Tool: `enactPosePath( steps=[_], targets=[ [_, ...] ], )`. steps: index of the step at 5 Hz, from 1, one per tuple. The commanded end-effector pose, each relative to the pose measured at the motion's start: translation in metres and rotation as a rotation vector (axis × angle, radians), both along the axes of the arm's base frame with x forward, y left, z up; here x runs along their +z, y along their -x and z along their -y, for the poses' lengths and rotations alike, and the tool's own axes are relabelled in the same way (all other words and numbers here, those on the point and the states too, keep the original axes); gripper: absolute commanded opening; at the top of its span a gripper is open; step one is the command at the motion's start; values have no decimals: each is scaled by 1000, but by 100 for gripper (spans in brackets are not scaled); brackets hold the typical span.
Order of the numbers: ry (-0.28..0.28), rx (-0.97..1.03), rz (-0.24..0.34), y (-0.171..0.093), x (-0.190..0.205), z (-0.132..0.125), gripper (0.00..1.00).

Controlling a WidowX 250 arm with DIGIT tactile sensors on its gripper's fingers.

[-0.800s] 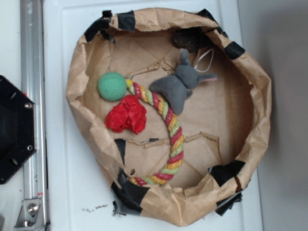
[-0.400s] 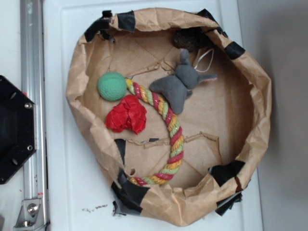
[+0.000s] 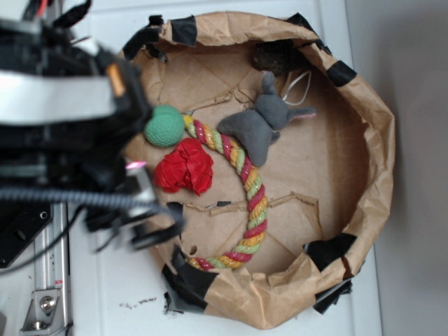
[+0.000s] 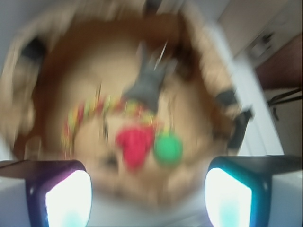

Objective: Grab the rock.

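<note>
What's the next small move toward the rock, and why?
Probably carry the gripper across the paper bowl toward the rock. The exterior view shows the arm only at the bowl's left edge, by the green ball, with the rock at the far rim beyond the grey plush toy. The fingers look wide apart, holding nothing.

rock (image 3: 278, 56) hemmed by paper wall (image 3: 231, 26), plush (image 3: 262, 122)

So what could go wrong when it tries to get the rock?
The rock sits tucked against the paper wall, so the hand might bump or crush the paper. The grey toy lies right beside it and could get pinched instead. The hand is far off, with the ball near its way.
</note>
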State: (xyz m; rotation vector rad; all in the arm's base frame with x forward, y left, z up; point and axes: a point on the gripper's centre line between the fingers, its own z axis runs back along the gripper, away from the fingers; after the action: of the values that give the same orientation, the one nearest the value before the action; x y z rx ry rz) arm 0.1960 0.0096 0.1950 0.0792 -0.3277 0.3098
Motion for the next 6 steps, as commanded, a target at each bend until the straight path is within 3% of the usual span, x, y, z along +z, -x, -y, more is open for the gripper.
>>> enactPosePath(
  steps=[1, 3, 5, 6],
  targets=[
    [31, 340, 188, -64, -36, -24, 100],
    [61, 448, 88, -104, -99, -49, 100],
    [5, 462, 62, -100, -114, -91, 100],
    [5, 462, 62, -100, -114, -91, 100]
  ],
)
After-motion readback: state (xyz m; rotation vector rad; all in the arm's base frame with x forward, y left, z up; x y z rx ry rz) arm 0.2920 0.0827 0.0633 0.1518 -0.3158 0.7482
